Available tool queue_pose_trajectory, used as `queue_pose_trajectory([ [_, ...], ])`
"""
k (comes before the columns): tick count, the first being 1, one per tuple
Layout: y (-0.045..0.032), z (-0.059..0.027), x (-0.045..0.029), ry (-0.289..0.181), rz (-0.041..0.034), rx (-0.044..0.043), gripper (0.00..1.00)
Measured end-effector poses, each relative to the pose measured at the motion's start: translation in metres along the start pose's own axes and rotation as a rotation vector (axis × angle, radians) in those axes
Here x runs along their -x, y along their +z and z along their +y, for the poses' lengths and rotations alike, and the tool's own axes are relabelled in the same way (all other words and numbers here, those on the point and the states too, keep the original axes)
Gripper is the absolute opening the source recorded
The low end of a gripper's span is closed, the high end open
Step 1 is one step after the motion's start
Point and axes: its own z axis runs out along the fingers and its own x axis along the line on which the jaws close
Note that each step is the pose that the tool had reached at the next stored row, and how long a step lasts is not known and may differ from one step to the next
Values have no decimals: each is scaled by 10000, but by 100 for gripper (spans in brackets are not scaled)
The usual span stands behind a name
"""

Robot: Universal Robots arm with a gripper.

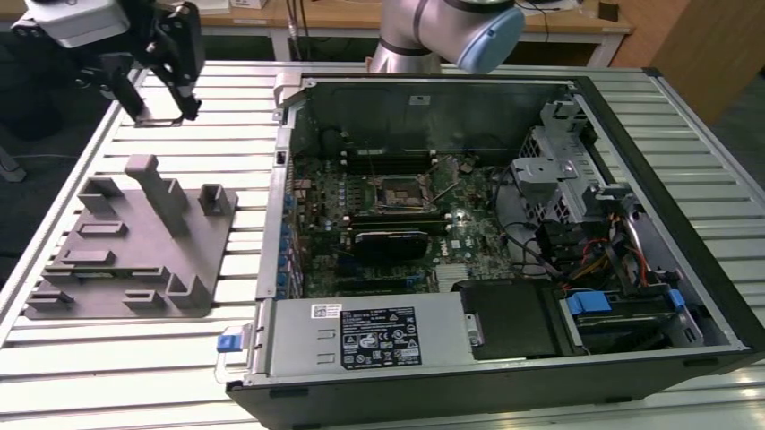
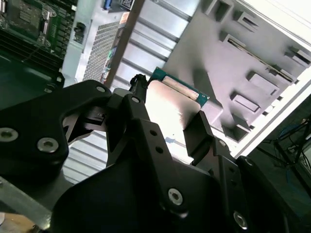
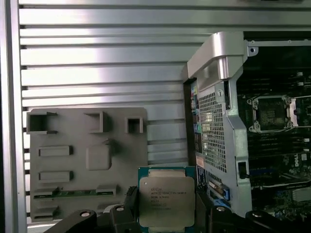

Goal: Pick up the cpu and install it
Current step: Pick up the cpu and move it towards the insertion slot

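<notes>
Silver-topped chip (image 3: 166, 201) is sitting pinched by two opposite edges in my end effector (image 2: 167, 106), which is closed to the chip's width. It's hanging over the slatted surface (image 1: 239, 98) by the grey tray (image 1: 120, 251), outside the computer case (image 3: 214, 63). I'm judging it light, stiff, slick on top and delicate underneath, so edges suit. Its underside is hiding from me.
</notes>
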Motion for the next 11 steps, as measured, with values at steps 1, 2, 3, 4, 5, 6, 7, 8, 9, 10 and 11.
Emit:
queue_pose_trajectory([
  [1, 4, 3, 41, 0, 2, 2, 55],
  [2, 10, 6, 82, 0, 3, 5, 55],
  [3, 15, 9, 125, 0, 4, 7, 55],
  [4, 20, 12, 169, -1, 6, 8, 55],
  [5, 24, 15, 217, 0, 10, 8, 55],
  [6, 29, 19, 260, 2, 12, 9, 55],
  [7, 34, 22, 303, 3, 13, 11, 55],
  [8, 39, 25, 346, 2, 15, 11, 55],
  [9, 44, 28, 388, 2, 16, 11, 55],
  [10, 48, 31, 430, 1, 19, 10, 55],
  [11, 52, 34, 470, 1, 21, 10, 55],
])
